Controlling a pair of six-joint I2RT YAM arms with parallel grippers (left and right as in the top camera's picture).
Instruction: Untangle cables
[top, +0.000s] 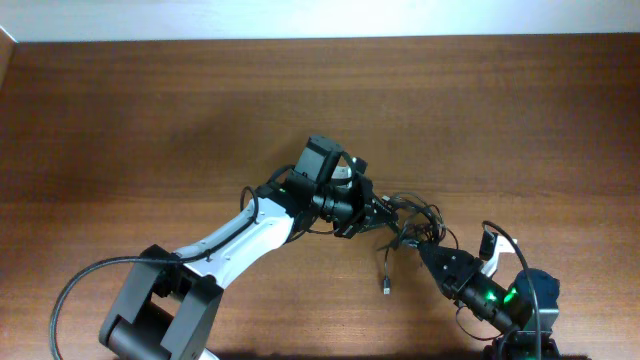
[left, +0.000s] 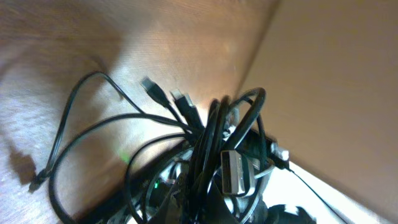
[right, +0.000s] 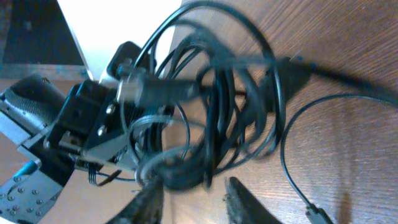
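The cables (top: 410, 218) are a knot of thin black wires held up above the wooden table, right of centre. One loose end with a small plug (top: 386, 287) trails toward the front. My left gripper (top: 376, 212) is at the knot's left side; in the left wrist view the cables (left: 211, 143) bunch tightly into its jaws, with a silver plug (left: 233, 172) close by. My right gripper (top: 428, 246) is at the knot's front right. In the right wrist view its fingers (right: 196, 200) are spread apart, with the cables (right: 217, 112) just beyond the tips and the left gripper (right: 93, 134) behind.
The wooden table (top: 150, 120) ends at a pale wall strip along the back. A thick black arm cable (top: 70, 295) loops by the left arm's base at the front left. The right arm's base (top: 520, 305) stands at the front right.
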